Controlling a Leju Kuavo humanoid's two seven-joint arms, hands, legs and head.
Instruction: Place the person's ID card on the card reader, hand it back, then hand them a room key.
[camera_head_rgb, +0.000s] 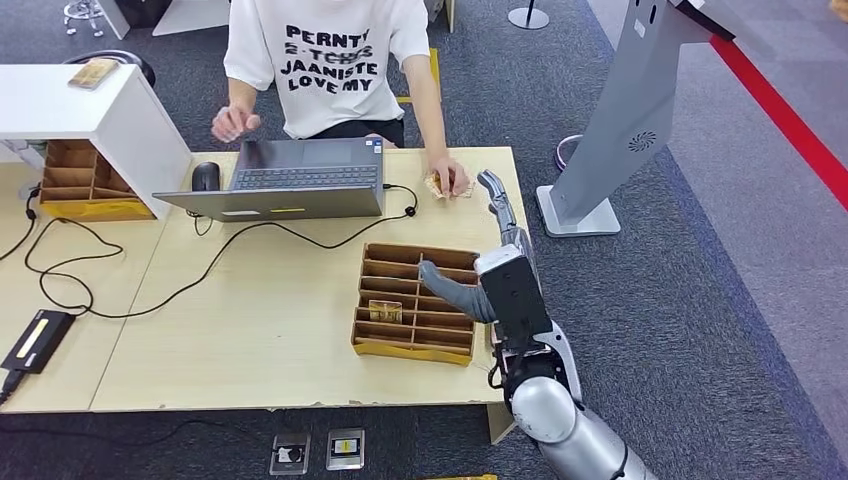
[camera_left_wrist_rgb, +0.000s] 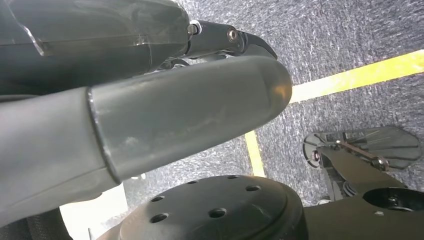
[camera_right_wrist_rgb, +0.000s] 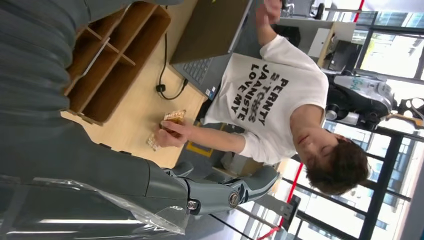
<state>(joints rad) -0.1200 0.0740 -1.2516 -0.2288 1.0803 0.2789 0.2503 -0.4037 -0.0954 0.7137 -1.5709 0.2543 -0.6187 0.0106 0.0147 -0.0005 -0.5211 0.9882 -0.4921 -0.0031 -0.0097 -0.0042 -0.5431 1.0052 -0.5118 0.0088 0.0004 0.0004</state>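
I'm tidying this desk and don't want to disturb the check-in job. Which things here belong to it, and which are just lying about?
Part of the job:
card under the person's hand
right hand, empty, reaching toward it
wooden divider tray with a card in one slot

Just lying about:
laptop
mouse
black cable
second wooden organizer
white box

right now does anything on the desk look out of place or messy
Mostly tidy. The black cable from the laptop sprawls in loose loops across the table. One card sits in the wooden organizer. The person's hand rests on a card at the table's far edge, just beyond the right robot hand.
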